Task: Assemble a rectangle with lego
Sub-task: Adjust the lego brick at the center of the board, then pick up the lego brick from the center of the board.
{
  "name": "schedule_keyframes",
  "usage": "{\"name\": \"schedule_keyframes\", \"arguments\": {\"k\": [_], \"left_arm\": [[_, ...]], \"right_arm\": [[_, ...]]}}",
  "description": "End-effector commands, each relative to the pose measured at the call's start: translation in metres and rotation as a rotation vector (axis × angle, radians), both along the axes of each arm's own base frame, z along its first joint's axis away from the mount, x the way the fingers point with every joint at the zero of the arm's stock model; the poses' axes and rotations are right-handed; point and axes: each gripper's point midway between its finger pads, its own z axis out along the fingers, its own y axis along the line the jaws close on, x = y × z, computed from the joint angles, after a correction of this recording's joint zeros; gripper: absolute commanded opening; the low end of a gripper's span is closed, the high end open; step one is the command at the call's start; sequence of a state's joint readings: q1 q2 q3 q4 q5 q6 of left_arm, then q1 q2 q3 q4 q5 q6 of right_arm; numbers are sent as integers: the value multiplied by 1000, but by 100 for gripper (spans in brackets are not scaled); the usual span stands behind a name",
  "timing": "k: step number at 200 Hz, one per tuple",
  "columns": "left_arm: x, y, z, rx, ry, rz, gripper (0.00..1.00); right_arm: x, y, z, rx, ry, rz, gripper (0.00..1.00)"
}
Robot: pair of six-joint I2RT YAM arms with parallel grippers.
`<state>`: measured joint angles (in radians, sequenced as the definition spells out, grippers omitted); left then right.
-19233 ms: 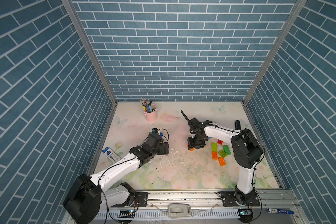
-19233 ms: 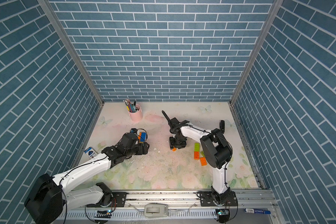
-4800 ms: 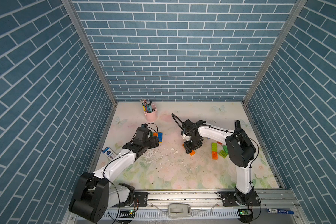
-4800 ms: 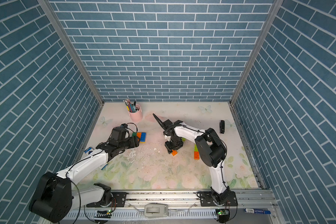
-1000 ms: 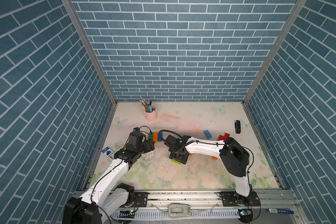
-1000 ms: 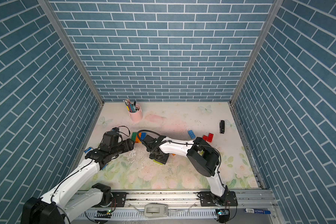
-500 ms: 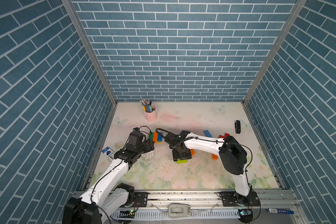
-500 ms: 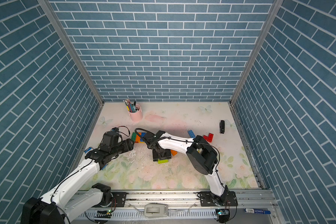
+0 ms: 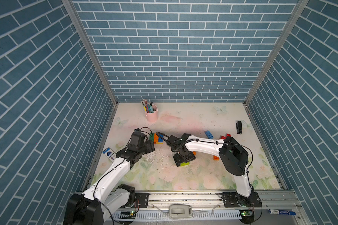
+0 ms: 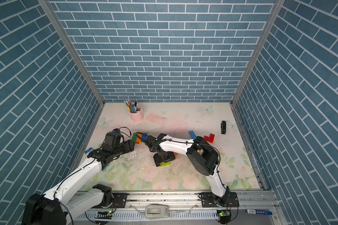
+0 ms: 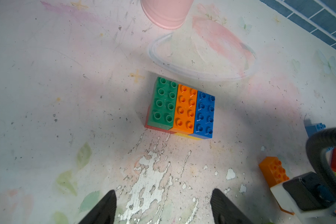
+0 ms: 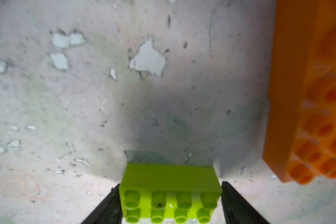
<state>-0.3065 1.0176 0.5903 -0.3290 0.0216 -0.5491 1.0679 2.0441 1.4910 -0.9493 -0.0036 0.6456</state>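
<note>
the lime brick [image 12: 170, 195] lay lengthwise inside the right hand [image 12: 170, 185], grip unclear, with the stacked block [image 11: 182, 108] nearer the released left hand [image 11: 162, 192].

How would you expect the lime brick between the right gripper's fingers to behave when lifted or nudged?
The lime brick looks like rigid moulded plastic, so it is probably stiff and light. Its smooth sides may slip in a loose grip. Flat and boxy, it should slide, not roll.
</note>
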Motion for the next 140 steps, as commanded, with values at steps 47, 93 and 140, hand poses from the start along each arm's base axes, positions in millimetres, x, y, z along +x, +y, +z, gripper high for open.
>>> {"name": "schedule_keyframes", "arguments": {"k": [47, 93, 140], "left_arm": [[-2, 2, -1, 27, 8, -4, 78], [-2, 2, -1, 28, 6, -6, 78], [-2, 2, -2, 30, 9, -7, 78]], "right_arm": [[-3, 5, 7, 26, 5, -4, 75], [-1, 5, 7, 20, 1, -10, 74], [6, 7, 25, 56, -39, -8, 59]]}}
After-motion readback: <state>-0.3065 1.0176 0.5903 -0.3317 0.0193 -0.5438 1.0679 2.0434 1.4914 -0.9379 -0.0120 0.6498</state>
